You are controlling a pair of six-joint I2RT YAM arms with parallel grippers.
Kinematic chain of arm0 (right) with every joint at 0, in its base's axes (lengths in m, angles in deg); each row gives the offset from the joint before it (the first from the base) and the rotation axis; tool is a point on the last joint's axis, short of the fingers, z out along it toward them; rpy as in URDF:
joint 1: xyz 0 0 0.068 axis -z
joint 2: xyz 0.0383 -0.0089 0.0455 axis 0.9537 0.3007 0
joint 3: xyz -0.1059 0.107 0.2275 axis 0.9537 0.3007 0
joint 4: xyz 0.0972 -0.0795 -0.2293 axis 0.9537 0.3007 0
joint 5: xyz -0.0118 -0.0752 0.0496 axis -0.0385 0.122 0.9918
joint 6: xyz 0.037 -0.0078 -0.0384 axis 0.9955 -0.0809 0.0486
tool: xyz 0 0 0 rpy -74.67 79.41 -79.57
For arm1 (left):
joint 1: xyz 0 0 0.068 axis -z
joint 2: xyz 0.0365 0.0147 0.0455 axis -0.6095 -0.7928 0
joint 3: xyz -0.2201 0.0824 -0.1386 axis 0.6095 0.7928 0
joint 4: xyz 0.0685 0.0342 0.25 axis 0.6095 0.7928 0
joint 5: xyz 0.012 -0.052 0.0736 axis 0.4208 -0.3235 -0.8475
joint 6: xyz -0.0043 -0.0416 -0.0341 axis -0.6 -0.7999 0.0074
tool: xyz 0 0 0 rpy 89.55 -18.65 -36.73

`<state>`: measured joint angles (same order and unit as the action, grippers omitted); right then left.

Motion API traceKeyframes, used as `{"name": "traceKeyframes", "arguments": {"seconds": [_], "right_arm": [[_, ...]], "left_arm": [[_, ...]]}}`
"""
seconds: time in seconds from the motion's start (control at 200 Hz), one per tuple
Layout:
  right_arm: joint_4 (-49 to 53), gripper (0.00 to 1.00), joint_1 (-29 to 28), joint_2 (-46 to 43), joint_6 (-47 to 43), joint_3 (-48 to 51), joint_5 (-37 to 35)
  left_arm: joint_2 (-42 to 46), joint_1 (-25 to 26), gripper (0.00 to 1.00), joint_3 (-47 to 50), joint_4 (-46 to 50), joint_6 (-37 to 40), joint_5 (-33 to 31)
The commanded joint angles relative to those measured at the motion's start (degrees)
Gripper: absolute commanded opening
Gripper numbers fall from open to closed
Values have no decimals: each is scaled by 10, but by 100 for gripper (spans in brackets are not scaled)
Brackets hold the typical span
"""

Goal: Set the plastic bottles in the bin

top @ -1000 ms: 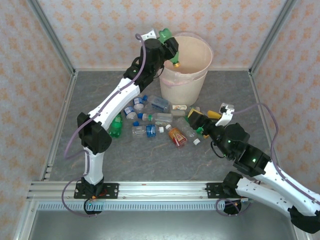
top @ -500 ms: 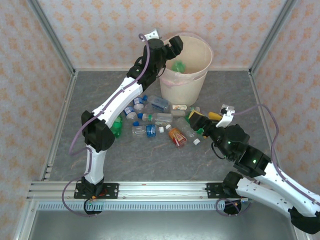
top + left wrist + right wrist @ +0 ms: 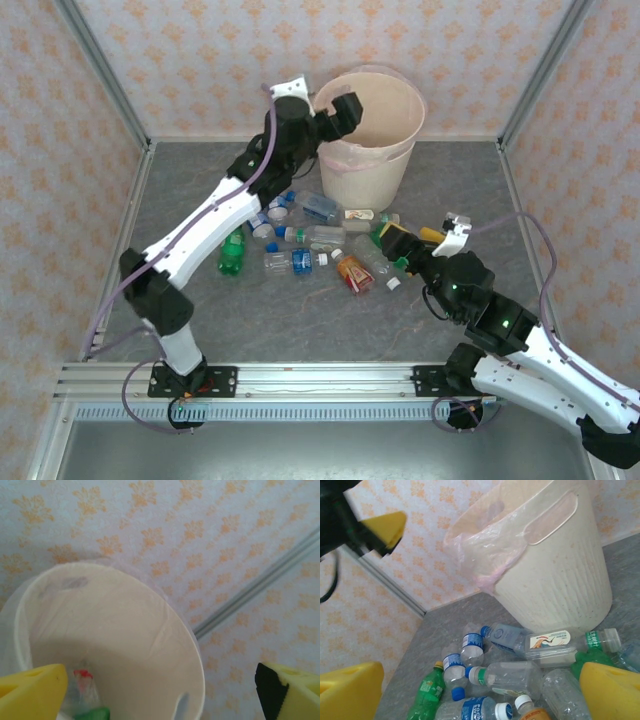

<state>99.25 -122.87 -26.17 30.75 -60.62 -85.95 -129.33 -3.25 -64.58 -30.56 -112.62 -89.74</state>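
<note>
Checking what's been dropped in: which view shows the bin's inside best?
Left wrist: it looks down into the bin, a green bottle at the bottom. Top external catches its rim and inner wall; right wrist, its outside.

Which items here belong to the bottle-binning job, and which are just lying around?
Job:
- bin
- green bottle
- orange-red bottle
- blue-label bottle, plus the other bottles around it

Just there:
- patterned walls
- metal rail
- grey table
</note>
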Motion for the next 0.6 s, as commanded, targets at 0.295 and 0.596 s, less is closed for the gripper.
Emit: {"name": "traceKeyframes", "arguments": {"seconds": [0.295, 0.596], "right_arm": [[59, 100, 0, 10, 6, 0, -141], [74, 100, 110, 103, -14, -18, -60]], "left_arm": [[259, 37, 99, 350, -80, 38, 14], [414, 40, 99, 561, -117, 1, 30]]}}
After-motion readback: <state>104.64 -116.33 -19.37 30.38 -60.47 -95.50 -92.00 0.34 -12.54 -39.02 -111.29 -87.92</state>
